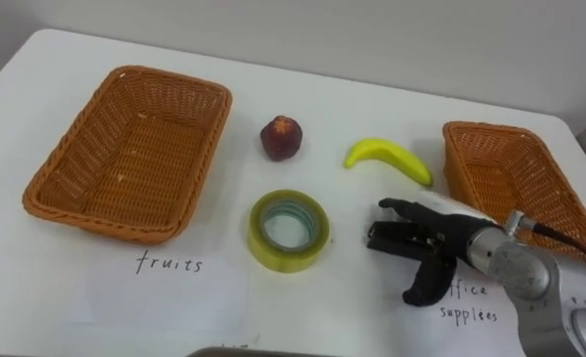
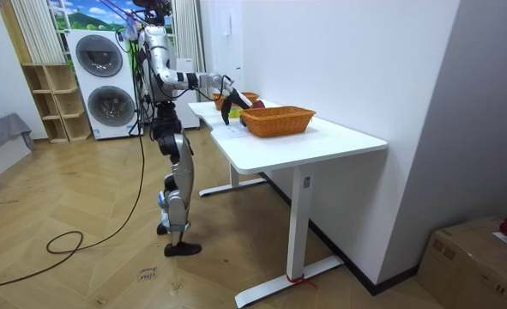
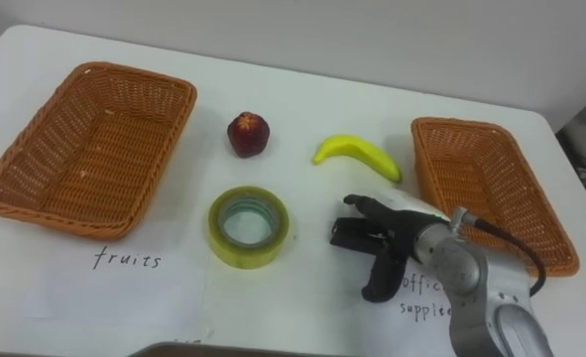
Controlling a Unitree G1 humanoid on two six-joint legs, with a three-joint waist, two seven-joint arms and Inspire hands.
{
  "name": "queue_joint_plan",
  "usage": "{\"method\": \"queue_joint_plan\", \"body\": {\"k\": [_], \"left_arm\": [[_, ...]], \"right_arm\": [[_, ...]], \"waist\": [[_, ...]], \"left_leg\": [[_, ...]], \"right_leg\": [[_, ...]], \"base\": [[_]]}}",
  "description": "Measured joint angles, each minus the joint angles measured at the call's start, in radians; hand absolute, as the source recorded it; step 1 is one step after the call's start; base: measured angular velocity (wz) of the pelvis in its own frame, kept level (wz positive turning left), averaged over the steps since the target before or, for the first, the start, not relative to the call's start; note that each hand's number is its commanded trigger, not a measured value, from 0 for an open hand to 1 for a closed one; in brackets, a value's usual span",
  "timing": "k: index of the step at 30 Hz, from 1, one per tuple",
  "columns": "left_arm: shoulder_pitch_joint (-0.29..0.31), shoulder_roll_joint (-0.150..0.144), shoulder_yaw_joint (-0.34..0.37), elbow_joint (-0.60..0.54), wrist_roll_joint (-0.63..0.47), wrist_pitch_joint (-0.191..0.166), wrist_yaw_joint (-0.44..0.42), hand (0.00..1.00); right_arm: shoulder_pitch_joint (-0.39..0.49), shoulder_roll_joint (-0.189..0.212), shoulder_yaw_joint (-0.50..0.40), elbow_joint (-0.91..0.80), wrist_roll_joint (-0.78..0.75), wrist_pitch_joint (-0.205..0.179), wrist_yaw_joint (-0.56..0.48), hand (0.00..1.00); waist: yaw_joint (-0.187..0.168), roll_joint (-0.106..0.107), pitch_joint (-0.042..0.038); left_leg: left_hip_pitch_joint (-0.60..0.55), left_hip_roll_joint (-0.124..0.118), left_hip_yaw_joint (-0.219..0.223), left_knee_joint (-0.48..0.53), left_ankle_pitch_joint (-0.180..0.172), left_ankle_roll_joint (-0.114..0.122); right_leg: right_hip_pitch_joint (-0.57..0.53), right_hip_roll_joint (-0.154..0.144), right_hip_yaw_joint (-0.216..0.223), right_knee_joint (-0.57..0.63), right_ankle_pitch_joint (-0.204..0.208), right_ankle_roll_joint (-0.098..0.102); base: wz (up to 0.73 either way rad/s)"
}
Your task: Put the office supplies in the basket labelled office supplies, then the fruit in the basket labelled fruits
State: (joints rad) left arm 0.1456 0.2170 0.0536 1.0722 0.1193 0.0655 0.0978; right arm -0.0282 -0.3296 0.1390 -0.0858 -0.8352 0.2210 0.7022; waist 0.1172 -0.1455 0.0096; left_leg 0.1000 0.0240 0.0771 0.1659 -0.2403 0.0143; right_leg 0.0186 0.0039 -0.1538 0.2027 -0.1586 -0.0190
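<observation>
A yellow tape roll (image 1: 289,229) (image 3: 249,227) lies flat on the white table, in front of a dark red apple (image 1: 282,138) (image 3: 249,134). A yellow banana (image 1: 389,159) (image 3: 357,154) lies to the right of the apple. My right hand (image 1: 421,241) (image 3: 382,240) hovers just right of the tape roll and below the banana, open, fingers pointing left, holding nothing. The fruits basket (image 1: 83,188) (image 3: 45,198) stands empty on the left. The office supplies basket (image 1: 516,139) (image 3: 476,134) stands empty on the right, behind my right forearm.
Handwritten paper labels lie in front of each basket: "fruits" (image 1: 170,264) and "office supplies" (image 1: 470,302). In the room view I stand at the long side of the white table (image 2: 322,142), with washing machines (image 2: 107,81) behind.
</observation>
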Motion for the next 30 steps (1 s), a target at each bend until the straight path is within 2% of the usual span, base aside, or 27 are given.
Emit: {"method": "queue_joint_plan", "body": {"k": [9,14,16,18,30], "left_arm": [[-0.001,0.0,-0.012,0.008,0.001,0.001,0.03,0.0],[-0.001,0.0,-0.02,0.008,0.0,0.002,0.033,0.0],[-0.001,-0.003,-0.02,0.007,-0.002,0.002,0.05,0.0],[-0.004,-0.007,-0.02,0.006,-0.001,0.002,0.052,0.0],[-0.02,-0.02,-0.02,-0.023,-0.002,0.001,0.069,0.0]], "right_arm": [[0.0,0.001,0.015,-0.004,-0.002,0.011,-0.013,0.0],[0.0,0.02,0.038,-0.021,-0.043,0.02,-0.012,0.0],[0.0,0.047,0.038,-0.022,-0.075,0.02,-0.012,0.0],[0.0,0.055,0.039,-0.023,-0.086,0.02,-0.012,0.0],[0.0,0.071,0.039,-0.025,-0.119,0.02,-0.011,0.0]], "waist": [[0.014,0.0,0.0],[0.018,0.001,0.0002],[0.019,0.002,0.0004],[0.022,0.003,0.0001],[0.024,0.006,-0.0023]], "left_leg": [[0.0,0.0,0.002,-0.002,0.0,0.0],[0.0,0.001,0.002,-0.003,0.0,0.0],[-0.001,0.001,0.002,-0.002,0.0,0.0],[-0.001,0.001,0.001,-0.004,0.0,0.0],[-0.001,0.001,0.002,-0.004,0.0,0.0]], "right_leg": [[-0.001,-0.001,-0.01,0.0,0.0,0.0],[-0.001,0.0,-0.011,0.0,0.0,0.0],[-0.001,-0.001,-0.011,0.0,0.0,0.0],[-0.002,-0.001,-0.01,0.0,0.0,0.0],[-0.002,-0.001,-0.011,0.0,0.0,0.0]], "base": [[0.0],[0.0],[0.0],[0.0],[0.0]]}}
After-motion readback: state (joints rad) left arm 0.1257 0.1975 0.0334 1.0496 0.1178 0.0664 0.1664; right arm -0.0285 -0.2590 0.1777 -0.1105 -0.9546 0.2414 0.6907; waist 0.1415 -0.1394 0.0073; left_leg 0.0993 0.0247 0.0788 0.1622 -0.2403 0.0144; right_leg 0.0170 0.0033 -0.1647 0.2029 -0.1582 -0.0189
